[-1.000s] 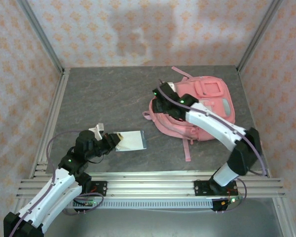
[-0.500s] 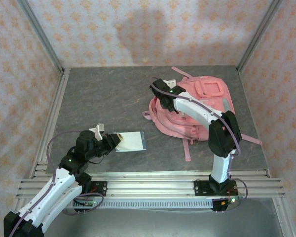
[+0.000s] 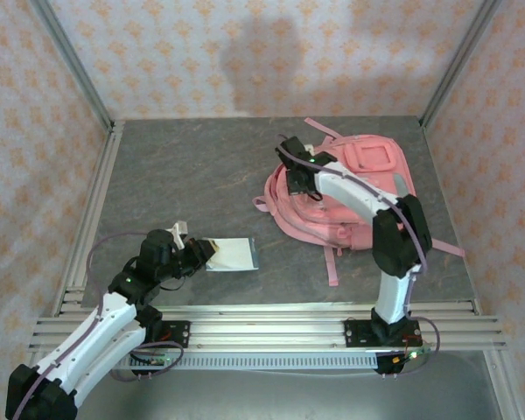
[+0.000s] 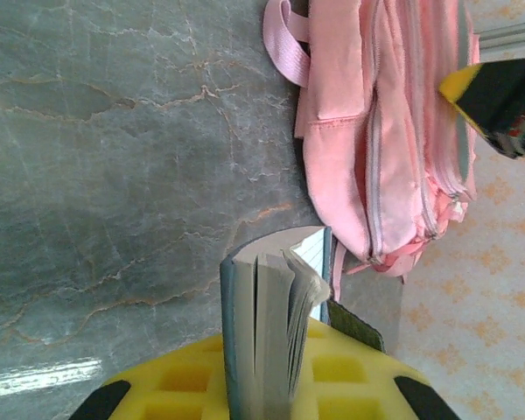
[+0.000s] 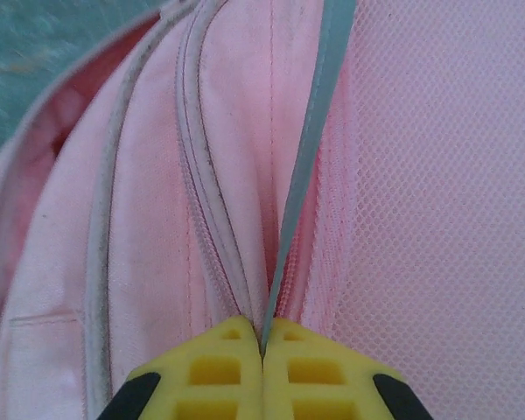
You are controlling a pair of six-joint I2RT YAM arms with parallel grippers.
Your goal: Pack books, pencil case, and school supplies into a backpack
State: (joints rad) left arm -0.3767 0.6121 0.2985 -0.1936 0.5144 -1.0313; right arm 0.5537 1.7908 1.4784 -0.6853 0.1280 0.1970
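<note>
- the left hand [image 3: 195, 255] is seen low over the near left part of the grey worktop [image 3: 184, 175], pinching a book [image 3: 234, 254] by one end.
- in the top view the book is held roughly flat, its pale cover facing up, with its free end pointing right towards the backpack [image 3: 359, 197] but well apart from it.
- from the left wrist, the book [image 4: 262, 297] is seen edge-on between the yellow fingers [image 4: 184, 385], with a grey-blue cover and pages fanned slightly open at the far end.
- beyond the book in that view, the backpack [image 4: 394, 131] is seen lying on the worktop [image 4: 114, 131], its zip lines running along its length and a pink loop [image 4: 284, 44] at its near corner.
- the backpack is laid at the far right of the worktop, front pockets up, with a pink strap [image 3: 334, 262] trailing towards the near edge.
- the right hand [image 3: 295, 175] is placed on the backpack's left edge, the arm reaching across the bag from the right.
- from the right wrist, the right hand [image 5: 262, 350] is seen pressed together on a thin grey-blue edge [image 5: 311, 131] of the backpack [image 5: 420, 175] (no gap is visible between the yellow tips).
- a zipper [image 5: 206, 175] is seen running just left of the pinched edge, with pink mesh to its right.
</note>
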